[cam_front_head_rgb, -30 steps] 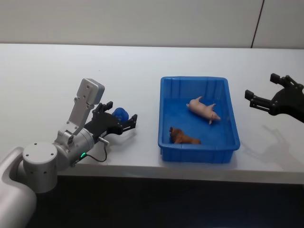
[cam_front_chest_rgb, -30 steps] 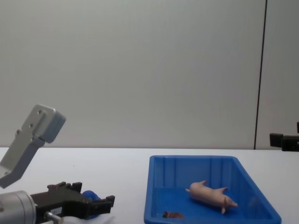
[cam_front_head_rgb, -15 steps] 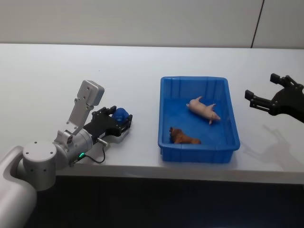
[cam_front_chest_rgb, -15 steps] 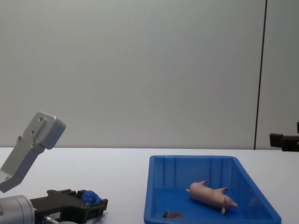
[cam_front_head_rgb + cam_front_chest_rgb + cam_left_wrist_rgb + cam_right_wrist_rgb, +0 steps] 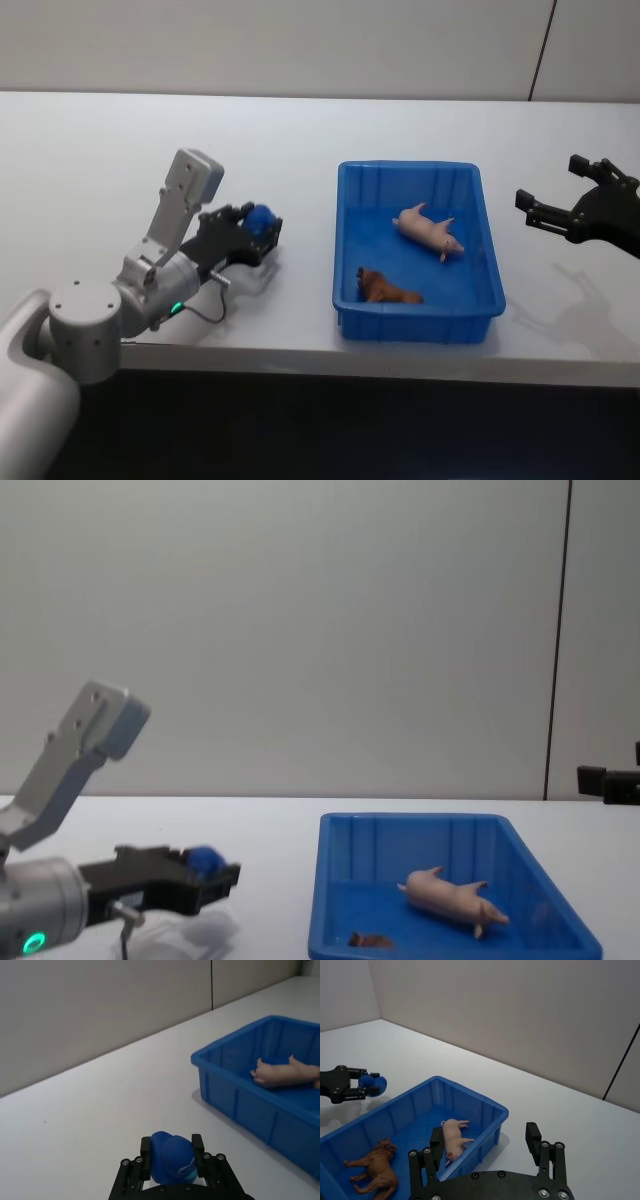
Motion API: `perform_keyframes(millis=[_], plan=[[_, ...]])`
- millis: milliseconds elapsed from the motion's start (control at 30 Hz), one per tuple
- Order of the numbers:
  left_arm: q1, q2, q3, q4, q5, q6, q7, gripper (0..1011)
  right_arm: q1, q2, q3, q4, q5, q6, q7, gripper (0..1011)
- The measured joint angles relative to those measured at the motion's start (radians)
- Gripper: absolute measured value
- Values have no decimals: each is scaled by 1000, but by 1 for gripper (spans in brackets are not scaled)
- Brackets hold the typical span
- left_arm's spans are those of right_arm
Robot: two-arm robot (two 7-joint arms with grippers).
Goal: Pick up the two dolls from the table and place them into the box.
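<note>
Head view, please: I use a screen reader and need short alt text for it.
The left hand holds a small blue doll just above the white table, left of a blue box. A pink pig doll and a brown animal figure lie inside. The right hand hovers open to the box's right.

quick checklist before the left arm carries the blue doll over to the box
1. Left gripper shut on blue doll: ok.
2. Doll lifted off the table: ok; chest view shows it above the surface.
3. Grip firmness: cannot tell.
4. Free floor in box for the drop: ok; pig and brown lion leave room.
5. Path to the box unobstructed: ok.
6. Right gripper out of the way, open, right of the box: ok.
</note>
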State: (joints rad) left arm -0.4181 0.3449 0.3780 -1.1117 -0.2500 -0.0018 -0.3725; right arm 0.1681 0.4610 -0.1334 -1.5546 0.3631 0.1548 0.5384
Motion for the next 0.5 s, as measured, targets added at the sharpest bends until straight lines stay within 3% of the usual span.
perform_keyframes(millis=[300,500], plan=[[-20,-13,0,-75,16,-14,4,429,0,0,0,0,0,0,0,1001],[-43,-41,17,-121,22,-26,1,389,0,0,0,0,0,0,0,1000]])
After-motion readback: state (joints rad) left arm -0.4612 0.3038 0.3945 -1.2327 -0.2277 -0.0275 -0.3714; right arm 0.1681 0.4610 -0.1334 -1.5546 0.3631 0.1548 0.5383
